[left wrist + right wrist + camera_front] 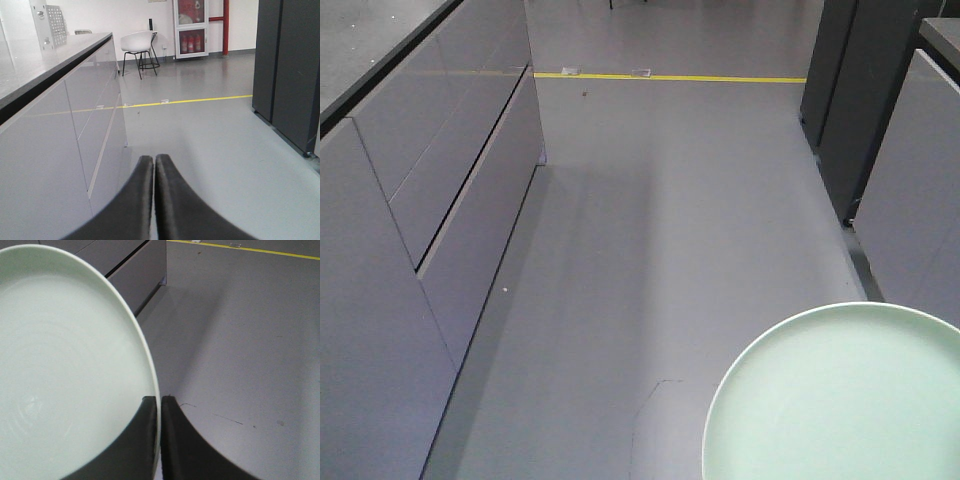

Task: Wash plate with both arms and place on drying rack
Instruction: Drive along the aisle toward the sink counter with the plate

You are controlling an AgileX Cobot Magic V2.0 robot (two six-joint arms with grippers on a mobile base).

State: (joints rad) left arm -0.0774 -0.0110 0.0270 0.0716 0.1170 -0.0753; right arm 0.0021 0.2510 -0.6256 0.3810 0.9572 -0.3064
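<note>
My right gripper (pixel 160 402) clenched on rim of plate (pixel 65 365). Rim runs edge-on between fingers, plate face spreads left of grip, held in air over floor (pixel 240 340). My left gripper (pixel 153 161) pressed closed, empty, no plate contact. Drying rack unseen. Counter (pixel 45 65) lies left, so I judge travel goes leftward.

the left gripper (pixel 154 159) shows two matte black fingers (pixel 132 202), broad at the base and curving in to narrow, blunt tips. the right gripper (pixel 160 401) has the same pair: smooth black fingers (pixel 187 450) of one even tone.
</note>
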